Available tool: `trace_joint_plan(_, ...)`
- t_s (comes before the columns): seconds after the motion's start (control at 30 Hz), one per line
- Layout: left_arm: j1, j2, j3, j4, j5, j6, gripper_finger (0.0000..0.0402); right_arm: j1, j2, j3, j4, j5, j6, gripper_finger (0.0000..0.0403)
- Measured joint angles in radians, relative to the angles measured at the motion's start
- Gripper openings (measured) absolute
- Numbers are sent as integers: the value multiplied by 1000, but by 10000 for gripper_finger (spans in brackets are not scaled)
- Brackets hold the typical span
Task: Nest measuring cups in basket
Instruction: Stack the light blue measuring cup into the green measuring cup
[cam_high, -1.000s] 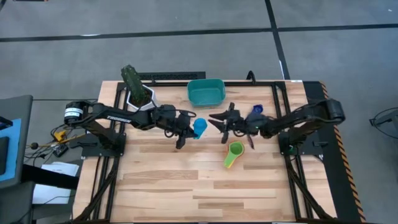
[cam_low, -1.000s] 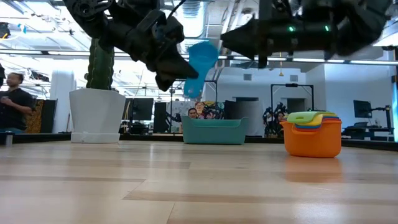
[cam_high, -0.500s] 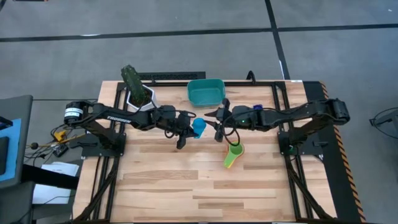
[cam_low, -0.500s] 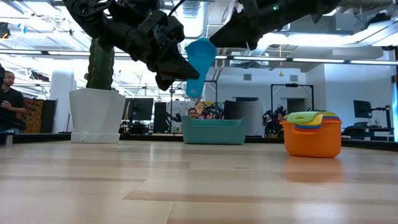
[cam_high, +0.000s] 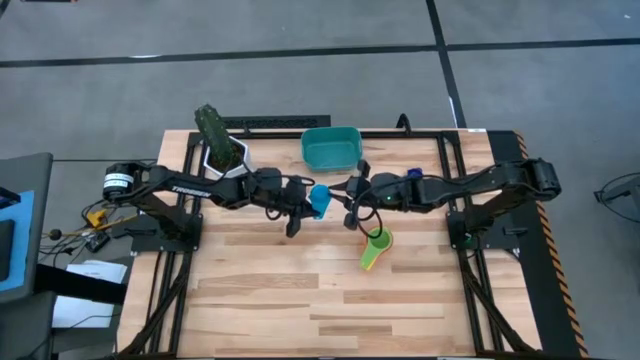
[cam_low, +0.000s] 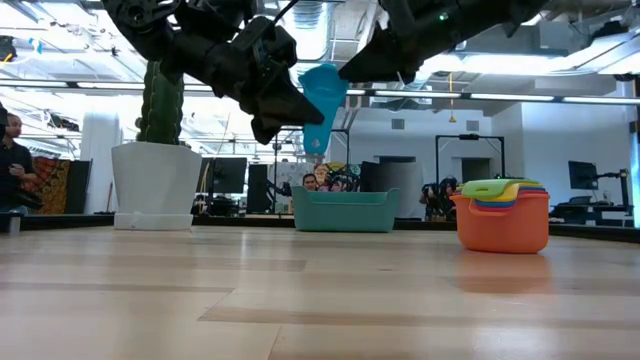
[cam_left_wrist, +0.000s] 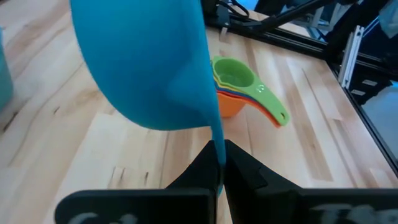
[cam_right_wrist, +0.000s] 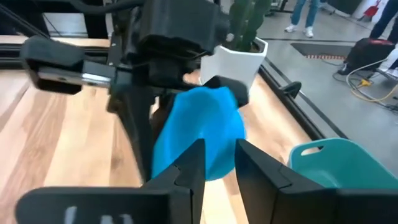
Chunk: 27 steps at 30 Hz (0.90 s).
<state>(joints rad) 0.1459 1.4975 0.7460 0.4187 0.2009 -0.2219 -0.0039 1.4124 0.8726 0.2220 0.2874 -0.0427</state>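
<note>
Right gripper (cam_high: 349, 204) has moved in from beside the stack to the blue cup (cam_high: 318, 199). High view: cup mid-table, near teal basket (cam_high: 331, 148). Low view: cup airborne. Left wrist: left gripper (cam_left_wrist: 219, 163) pinches cup's handle. Right wrist: fingers parted, straddling cup, grip unclear.

blue cup (cam_right_wrist: 199, 140), left hand (cam_right_wrist: 163, 84), basket (cam_right_wrist: 333, 165)

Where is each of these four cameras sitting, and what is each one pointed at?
High view: overhead, looking down; both arms, teal basket.
Low view: at tabletop height, facing the room; arms overhead, stacked cups.
Left wrist view: on the left arm; left gripper shut on blue cup.
Right wrist view: on the right arm; right gripper around that cup.
All share the blue cup.
</note>
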Motion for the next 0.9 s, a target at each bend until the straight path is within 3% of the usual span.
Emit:
trace_joint_plan(0.3, -2, 1, 0, 37, -4, -29, 0, -20, 0, 0, 20, 0, -14, 71)
trace_joint_plan(0.9, -10, 11, 0, 99, -53, -88, 0, -59, -1, 0, 52, -1, -48, 72)
